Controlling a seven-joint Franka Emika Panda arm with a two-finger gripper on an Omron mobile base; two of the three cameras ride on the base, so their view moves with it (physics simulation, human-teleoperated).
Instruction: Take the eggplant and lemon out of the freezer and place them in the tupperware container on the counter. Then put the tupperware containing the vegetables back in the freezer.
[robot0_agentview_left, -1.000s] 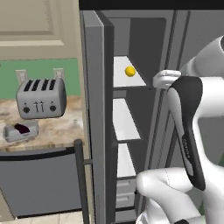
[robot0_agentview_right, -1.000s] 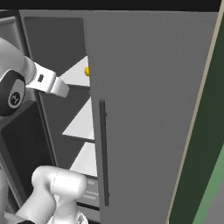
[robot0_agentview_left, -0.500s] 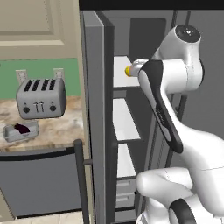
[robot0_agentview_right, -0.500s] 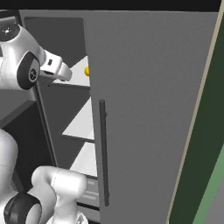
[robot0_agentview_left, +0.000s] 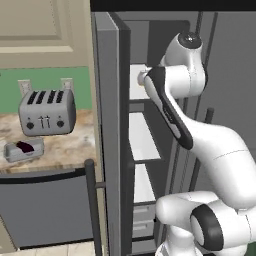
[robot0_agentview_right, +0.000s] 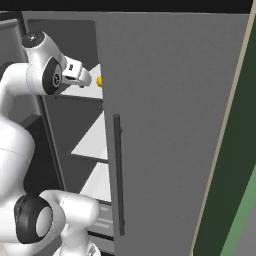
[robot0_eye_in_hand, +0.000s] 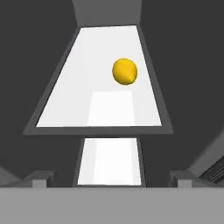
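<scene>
1. My claw (robot0_agentview_right: 85, 77) hangs spread wide and empty at the freezer's (robot0_agentview_left: 112, 150) mouth.
2. Beyond it, the lemon (robot0_eye_in_hand: 124, 71) sits on the upper white shelf (robot0_eye_in_hand: 78, 96).
3. The eggplant (robot0_agentview_left: 25, 146) lies in the tupperware container (robot0_agentview_left: 22, 150) on the counter (robot0_agentview_left: 65, 150).

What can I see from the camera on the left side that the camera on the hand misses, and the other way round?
The left base view takes in the counter, the silver toaster, the tupperware container with the dark eggplant already in it, and the arm. The hand view looks straight onto a white shelf where the lemon sits. Both show the open freezer and its white shelves.
</scene>
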